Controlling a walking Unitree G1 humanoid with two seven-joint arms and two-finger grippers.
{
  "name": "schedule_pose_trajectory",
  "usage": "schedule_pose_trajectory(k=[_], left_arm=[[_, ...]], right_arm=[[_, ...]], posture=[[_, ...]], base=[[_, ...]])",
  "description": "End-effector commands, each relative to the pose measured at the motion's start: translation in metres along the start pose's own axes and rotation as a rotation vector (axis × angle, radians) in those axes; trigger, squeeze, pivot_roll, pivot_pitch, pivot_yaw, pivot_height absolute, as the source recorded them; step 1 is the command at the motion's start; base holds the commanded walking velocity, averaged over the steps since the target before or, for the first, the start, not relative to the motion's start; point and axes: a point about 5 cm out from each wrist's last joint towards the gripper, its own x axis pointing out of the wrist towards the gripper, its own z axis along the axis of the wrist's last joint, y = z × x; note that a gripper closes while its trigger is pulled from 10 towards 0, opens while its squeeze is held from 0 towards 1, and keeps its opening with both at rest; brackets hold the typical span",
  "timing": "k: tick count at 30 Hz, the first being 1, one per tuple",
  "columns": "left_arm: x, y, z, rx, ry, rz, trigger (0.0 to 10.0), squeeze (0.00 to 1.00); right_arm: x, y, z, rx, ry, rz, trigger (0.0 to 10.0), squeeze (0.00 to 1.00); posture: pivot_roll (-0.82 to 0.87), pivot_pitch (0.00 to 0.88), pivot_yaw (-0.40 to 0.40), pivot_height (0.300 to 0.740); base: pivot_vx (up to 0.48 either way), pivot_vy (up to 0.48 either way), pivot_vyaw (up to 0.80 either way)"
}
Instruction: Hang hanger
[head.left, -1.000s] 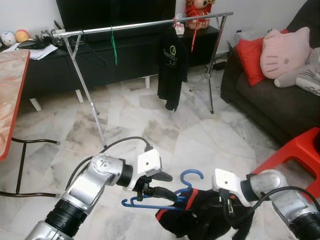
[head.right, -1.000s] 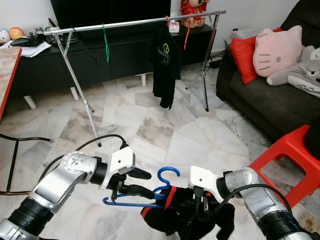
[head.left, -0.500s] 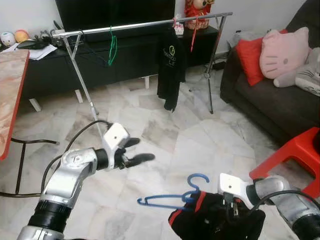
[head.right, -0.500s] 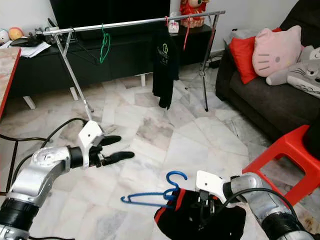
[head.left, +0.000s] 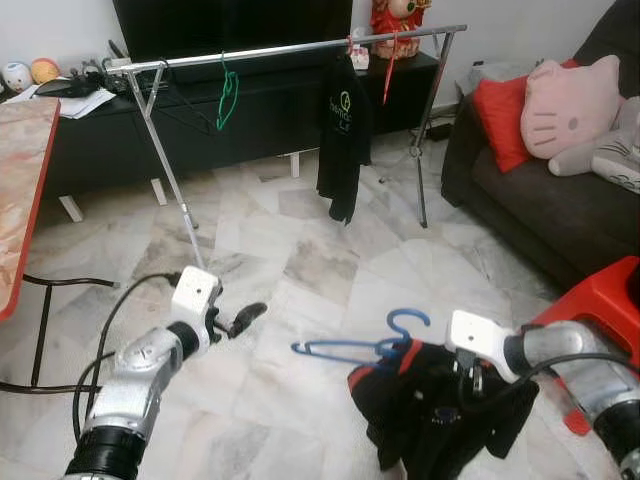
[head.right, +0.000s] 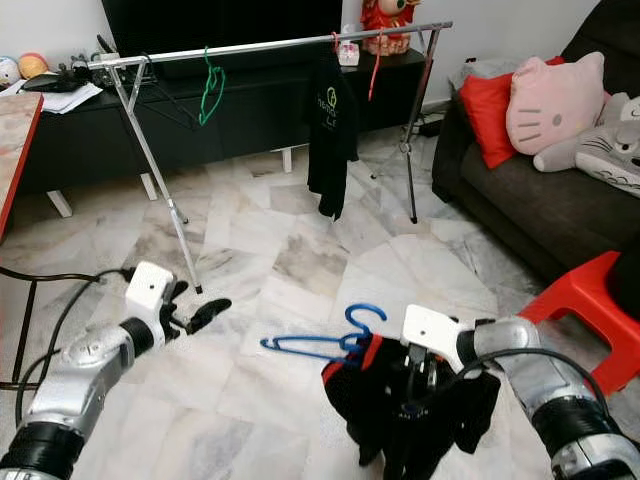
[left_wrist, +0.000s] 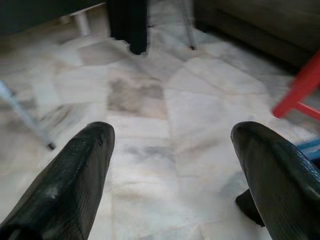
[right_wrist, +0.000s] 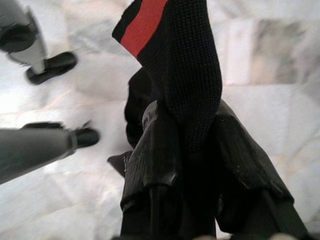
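The blue hanger (head.left: 355, 346) hangs low over the marble floor (head.left: 330, 260), carrying a black garment (head.left: 440, 415) with a red stripe. The right gripper (right_wrist: 187, 150) is closed on that garment's cloth just beside the hanger's neck. The hanger's long bar runs sideways toward the robot's left, hook uppermost. The clothes rail (head.left: 290, 48) stands well ahead and higher, along the dark TV cabinet (head.left: 250, 115), so the load must go forward and up, hook over the bar between the green hanger (head.left: 227, 95) and the black shirt (head.left: 342, 140). The right arm is the nearer one and the one carrying.

A second ago the left gripper (head.left: 232, 320) was on the hanger's bar; it has since let go, swung off to the left, and now sits apart with fingers (left_wrist: 75, 175) spread wide. The hanger has risen a little and shifted right.
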Motion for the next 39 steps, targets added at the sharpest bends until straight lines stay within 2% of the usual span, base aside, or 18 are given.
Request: schedule_pose_trajectory(k=[1, 5, 9, 14, 16, 17, 18, 22, 23, 24, 30, 32, 39], left_arm=[[-0.002, 0.004, -0.005, -0.02, -0.002, 0.043, 10.0, 0.0], [-0.006, -0.003, -0.026, -0.053, 0.039, 0.033, 10.0, 0.0], [-0.008, -0.016, -0.044, -0.049, 0.075, -0.016, 10.0, 0.0], [-0.011, -0.029, -0.063, -0.08, 0.116, -0.075, 10.0, 0.0], [-0.012, -0.036, -0.07, -0.054, 0.133, -0.115, 10.0, 0.0], [-0.012, -0.038, -0.072, -0.038, 0.136, -0.123, 10.0, 0.21], [-0.013, -0.042, -0.077, -0.06, 0.147, -0.14, 10.0, 1.0], [-0.011, -0.047, -0.08, -0.094, 0.131, -0.157, 10.0, 1.0], [-0.01, -0.049, -0.078, -0.101, 0.115, -0.173, 10.0, 0.35], [-0.009, -0.051, -0.077, -0.097, 0.106, -0.189, 10.0, 0.0], [-0.001, -0.055, -0.072, -0.082, 0.075, -0.209, 10.0, 0.0], [0.001, -0.057, -0.07, -0.102, 0.063, -0.223, 10.0, 0.0], [0.002, -0.061, -0.071, -0.114, 0.073, -0.284, 10.0, 0.0]], right_arm=[[-0.007, -0.012, 0.01, -0.013, -0.048, -0.051, 0.0, 0.0], [-0.005, -0.017, 0.023, -0.038, -0.078, -0.06, 0.0, 0.0], [-0.007, -0.018, 0.053, -0.064, -0.21, -0.023, 0.0, 0.0], [-0.017, -0.028, 0.067, -0.133, -0.222, -0.034, 0.0, 0.0], [-0.022, -0.03, 0.075, -0.149, -0.25, -0.021, 0.0, 0.0], [-0.023, -0.031, 0.077, -0.155, -0.26, -0.016, 0.0, 0.0], [-0.026, -0.031, 0.084, -0.171, -0.278, -0.006, 0.0, 0.0], [-0.031, -0.032, 0.093, -0.189, -0.304, 0.008, 0.0, 0.0], [-0.032, -0.031, 0.097, -0.2, -0.32, 0.021, 0.0, 0.0], [-0.032, -0.03, 0.1, -0.208, -0.333, 0.033, 0.0, 0.0], [-0.027, -0.023, 0.106, -0.219, -0.348, 0.092, 0.0, 0.0], [-0.027, -0.021, 0.108, -0.222, -0.353, 0.103, 0.0, 0.0], [-0.027, -0.02, 0.108, -0.224, -0.346, 0.111, 0.0, 0.0]], posture=[[-0.1, 0.0, -0.054, 0.74], [-0.1, 0.0, -0.055, 0.74], [-0.11, 0.0, -0.055, 0.74], [-0.11, 0.0, -0.057, 0.74], [-0.11, 0.004, -0.061, 0.74], [-0.11, 0.004, -0.061, 0.74], [-0.12, 0.006, -0.061, 0.74], [-0.12, 0.01, -0.062, 0.74], [-0.12, 0.01, -0.062, 0.74], [-0.12, 0.012, -0.065, 0.74], [-0.12, 0.013, -0.066, 0.74], [-0.13, 0.01, -0.068, 0.74], [-0.14, 0.004, -0.068, 0.74]], base=[[0.0, 0.0, 0.0], [0.0, 0.0, 0.0], [0.0, 0.0, 0.0], [0.0, 0.0, 0.0], [0.0, 0.0, 0.0], [0.0, 0.0, 0.0], [0.0, 0.0, 0.0], [0.0, 0.0, 0.0], [0.0, 0.0, 0.0], [0.0, 0.0, 0.0], [0.0, 0.0, 0.0], [0.0, 0.0, 0.0], [0.0, 0.0, 0.0]])
